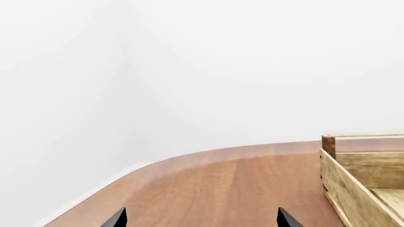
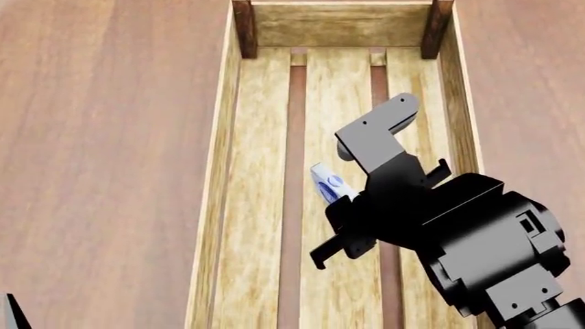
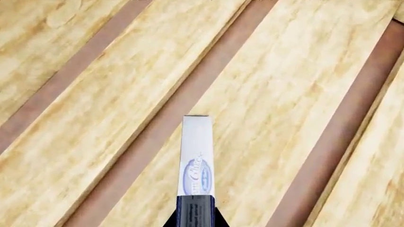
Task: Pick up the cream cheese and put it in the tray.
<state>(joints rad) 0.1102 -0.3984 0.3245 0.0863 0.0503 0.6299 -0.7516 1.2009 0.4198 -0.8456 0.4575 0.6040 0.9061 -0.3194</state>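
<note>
So the right pincer (image 2: 340, 199) is over the inside of the tray (image 2: 265, 205), pinching the cream cheese (image 2: 327, 183) by one end. The box sticks out past the tips, edge-on, with its blue oval logo showing. In the right wrist view the cream cheese (image 3: 197, 161) hangs over the pale floor slats, roughly above the middle board with a dark gap on either side; whether it touches the slats I can't tell. The left pincer (image 1: 200, 218) is off to the tray's left over the bare wooden surface (image 1: 208, 189), tips spread apart with nothing between them, and a dark corner post (image 1: 328, 145) of the tray shows nearby.
</note>
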